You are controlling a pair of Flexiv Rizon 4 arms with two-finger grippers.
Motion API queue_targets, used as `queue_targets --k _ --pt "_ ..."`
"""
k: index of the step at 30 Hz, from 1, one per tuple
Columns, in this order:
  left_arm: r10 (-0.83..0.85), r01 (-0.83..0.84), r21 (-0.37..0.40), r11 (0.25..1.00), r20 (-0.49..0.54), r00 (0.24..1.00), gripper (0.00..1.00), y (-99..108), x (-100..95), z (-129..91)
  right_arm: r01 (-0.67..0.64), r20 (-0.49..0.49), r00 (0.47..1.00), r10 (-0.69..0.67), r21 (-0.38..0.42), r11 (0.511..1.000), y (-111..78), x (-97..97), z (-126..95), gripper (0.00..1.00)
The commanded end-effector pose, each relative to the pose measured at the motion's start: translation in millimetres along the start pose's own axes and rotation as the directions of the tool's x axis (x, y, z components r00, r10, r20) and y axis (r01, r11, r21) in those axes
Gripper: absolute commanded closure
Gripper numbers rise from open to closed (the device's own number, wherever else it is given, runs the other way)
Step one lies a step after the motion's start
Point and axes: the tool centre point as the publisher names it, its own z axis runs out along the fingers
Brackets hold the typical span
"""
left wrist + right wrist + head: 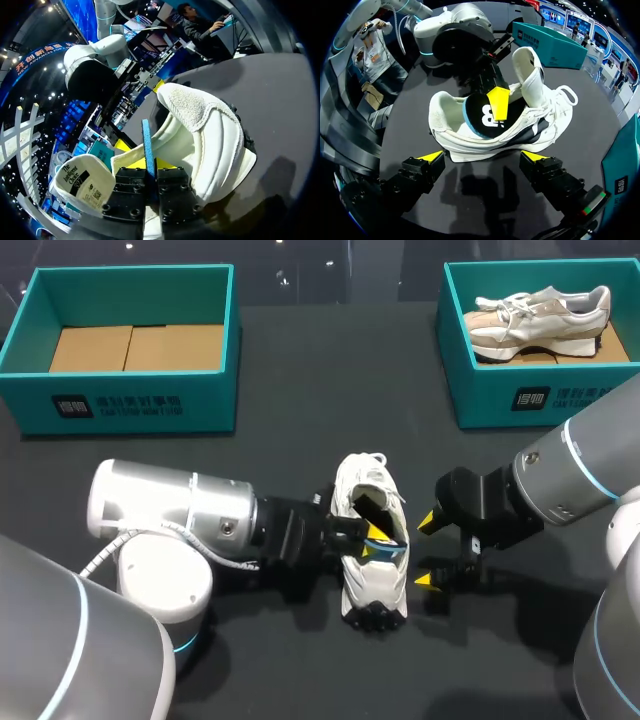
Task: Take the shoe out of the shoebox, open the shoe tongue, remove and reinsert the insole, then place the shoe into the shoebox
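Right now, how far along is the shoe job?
Done: the white shoe is out on the table, its tongue pulled up. In hand: the left gripper is pinching the insole inside the shoe's opening; the right gripper sits open beside it. Left: finishing the insole step, then placing the shoe in the empty shoebox.

Right pincer (482, 157) spread wide; white shoe (540, 127) ahead, left pincer (497, 102) pinching insole (479, 119).

Table (300, 370) bears left shoebox (130, 400), right shoebox (520, 390) and an upright shoe (372, 583).
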Motion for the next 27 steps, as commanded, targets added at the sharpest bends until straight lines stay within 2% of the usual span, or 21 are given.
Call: queue_targets --k 1,6,12,16,18,20,21,27 --pt "-0.018 0.017 0.045 0.999 0.01 1.0 0.79 -3.6 -1.4 -5.0 0.0 0.003 1.0 0.0 0.003 1.0 0.3 1.5 0.2 0.0" --pt "-0.041 0.039 0.095 0.995 0.017 0.999 0.67 -22.2 -6.2 -10.2 0.0 0.003 1.0 0.0 0.003 1.0 0.3 1.5 0.2 0.0" --pt "-0.073 0.074 0.142 0.987 -0.007 0.997 0.67 -40.4 -9.7 -12.6 0.0 0.003 1.0 0.0 0.003 1.0 0.3 1.5 0.2 0.0" --pt "-0.081 0.084 0.141 0.986 -0.03 0.996 0.7 -46.1 -8.1 -9.4 0.0 0.003 1.0 0.0 0.003 1.0 0.3 1.5 0.2 0.0" --pt "-0.083 0.088 0.135 0.987 -0.042 0.996 0.75 -46.5 -6.5 -7.0 0.0 0.003 1.0 0.0 0.003 1.0 0.3 1.5 0.2 0.0" --pt "-0.079 0.085 0.121 0.989 -0.056 0.995 0.95 -45.5 -3.7 -4.3 0.0 0.003 1.0 0.0 0.003 1.0 0.3 1.5 0.2 0.0" --pt "-0.079 0.086 0.117 0.989 -0.064 0.995 1.0 -44.6 -2.2 -3.2 0.0 0.003 1.0 0.0 0.003 1.0 0.3 1.5 0.2 0.0" --pt "-0.06 0.068 0.08 0.994 -0.098 0.993 1.0 -26.8 7.0 3.9 0.0 0.003 1.0 0.0 0.003 1.0 0.3 1.5 0.2 0.0"
